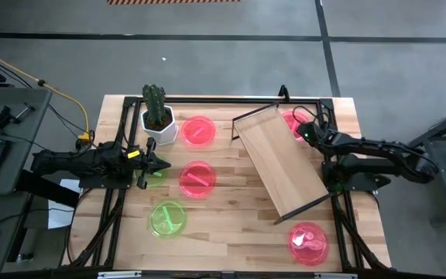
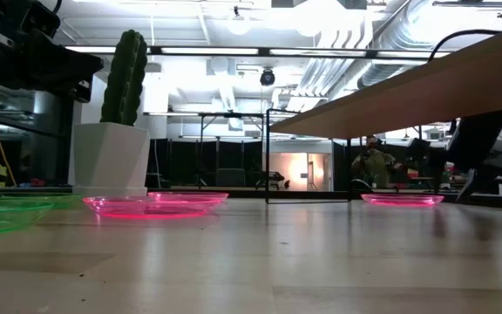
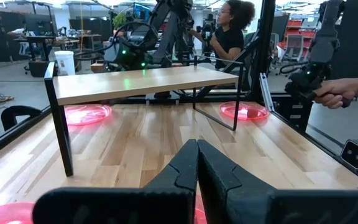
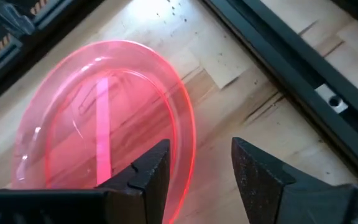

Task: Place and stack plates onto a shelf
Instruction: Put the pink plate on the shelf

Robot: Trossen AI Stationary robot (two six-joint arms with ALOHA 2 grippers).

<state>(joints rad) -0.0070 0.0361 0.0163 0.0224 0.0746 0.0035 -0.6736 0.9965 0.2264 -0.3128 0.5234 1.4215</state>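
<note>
Several pink plates lie flat on the table: two near the cactus pot (image 1: 198,130) (image 1: 197,179), one near the table's near right corner (image 1: 309,242), and one (image 1: 293,120) partly hidden under the shelf's far end. A green plate (image 1: 167,218) lies near the left. The shelf (image 1: 281,159), a light-wood board on black wire legs, stands slanted right of centre. My right gripper (image 4: 201,144) is open just above the far right pink plate (image 4: 104,118), its fingers on either side of the rim. My left gripper (image 3: 197,146) is shut, hovering near the middle pink plate and pointing at the shelf (image 3: 135,84). My right gripper comes from above at the far right pink plate's rim (image 4: 188,134), on the side toward the table's right edge. One finger (image 4: 151,171) is over the plate's inside and the other (image 4: 257,171) is outside it. Whether either finger touches the rim, I cannot tell.
A cactus in a white hexagonal pot (image 1: 158,120) stands far left, close to my left gripper (image 1: 163,165). Black frame rails (image 4: 278,56) run along the table's edges. A person (image 3: 229,37) stands beyond the far right side, and a hand (image 3: 340,93) holds a controller.
</note>
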